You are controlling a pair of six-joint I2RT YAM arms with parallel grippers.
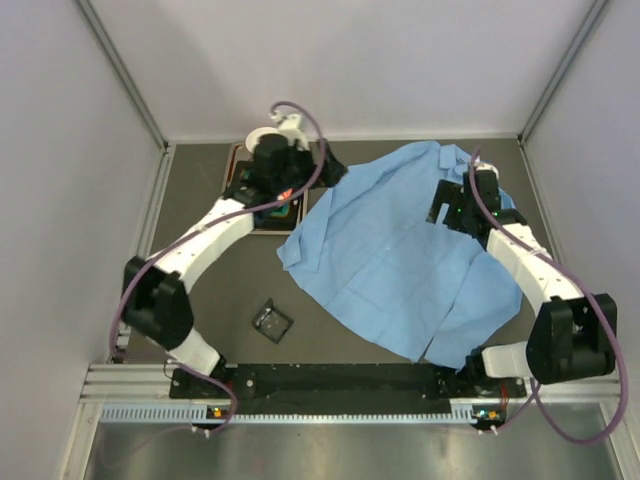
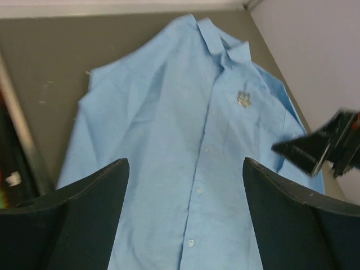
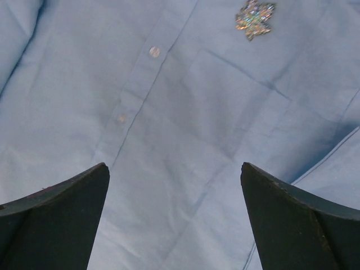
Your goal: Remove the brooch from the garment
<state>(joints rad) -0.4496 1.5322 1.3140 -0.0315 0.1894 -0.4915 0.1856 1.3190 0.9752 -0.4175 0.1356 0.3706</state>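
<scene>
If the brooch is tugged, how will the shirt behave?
Probably floppy: the shirt is thin and wrinkled, so it should lift and bunch with the brooch. Likely light; lying loose on the table, it may slide if pushed.

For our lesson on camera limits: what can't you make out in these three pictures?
Right wrist view: the brooch covers its own fastening.
Top view: the brooch is too small to find; the right arm overhangs the shirt.
Left wrist view: the shirt's hem is cut off by the bottom edge and open jaws.
</scene>
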